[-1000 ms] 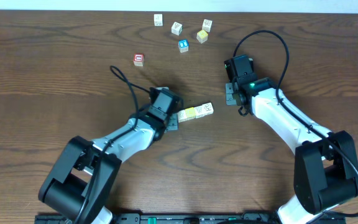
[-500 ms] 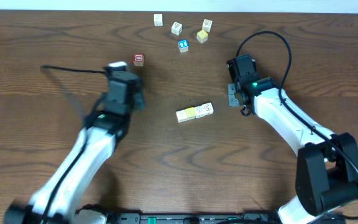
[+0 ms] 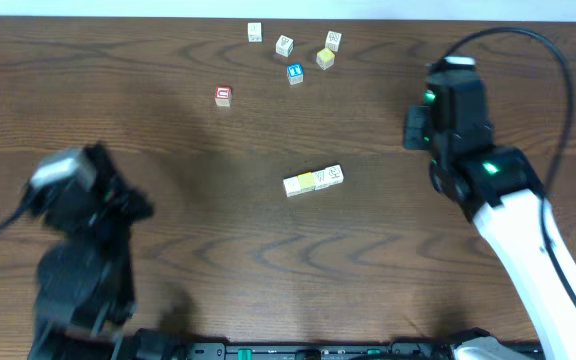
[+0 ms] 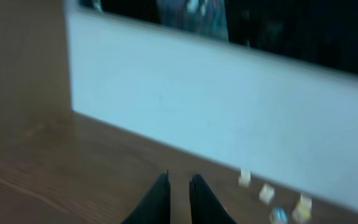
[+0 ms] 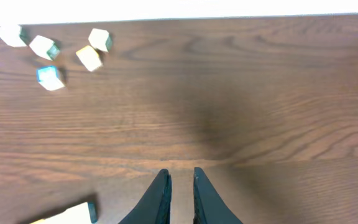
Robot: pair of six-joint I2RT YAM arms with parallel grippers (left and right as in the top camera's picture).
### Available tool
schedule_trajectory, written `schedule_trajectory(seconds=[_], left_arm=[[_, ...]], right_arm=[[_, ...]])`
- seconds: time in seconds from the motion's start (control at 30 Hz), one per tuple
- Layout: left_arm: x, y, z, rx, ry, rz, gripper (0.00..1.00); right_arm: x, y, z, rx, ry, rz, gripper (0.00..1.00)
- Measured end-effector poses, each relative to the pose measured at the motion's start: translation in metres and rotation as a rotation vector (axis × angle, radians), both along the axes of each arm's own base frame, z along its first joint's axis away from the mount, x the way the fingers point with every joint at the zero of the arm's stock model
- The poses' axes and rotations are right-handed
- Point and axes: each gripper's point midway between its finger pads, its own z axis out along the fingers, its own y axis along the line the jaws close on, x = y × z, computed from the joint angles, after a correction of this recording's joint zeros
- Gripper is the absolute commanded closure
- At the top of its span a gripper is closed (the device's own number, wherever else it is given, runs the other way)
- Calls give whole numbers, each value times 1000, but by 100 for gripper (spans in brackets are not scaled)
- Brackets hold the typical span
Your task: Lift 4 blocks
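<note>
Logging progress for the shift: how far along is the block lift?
Done: the blocks lie end to end in one row on the table. In hand: nothing; the left gripper and right gripper are empty, barely open, well clear of the row. Remaining: the lift itself; no block is off the table now.

Here are my four blocks [image 3: 313, 181], lying flat and touching end to end in one short row: cream, pale yellow, then two white with faint marks. The row slants slightly and sits nearer me than the blue-faced cube [image 3: 295, 73], well apart from it.
</note>
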Motion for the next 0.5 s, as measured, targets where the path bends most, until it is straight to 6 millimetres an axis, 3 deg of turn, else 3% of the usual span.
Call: schedule_trajectory(seconds=[0.07,0.2,0.23,0.33,0.5], left_arm=[[-23,10,8,-6,-40,29,84],[-53,24,15,-16,-95,73,83],[-57,26,17,-18,-108,78,76],[-65,30,20,-18,-129,90,69],[-66,31,17,-11,-117,100,60]], right_arm=[[-16,-5,15,3,-17,2,90],[-48,-16,40,10,-55,1,78],[-54,-18,46,14,-70,2,73],[-71,-23,66,28,-129,4,50],[-88,-29,89,43,-207,4,28]])
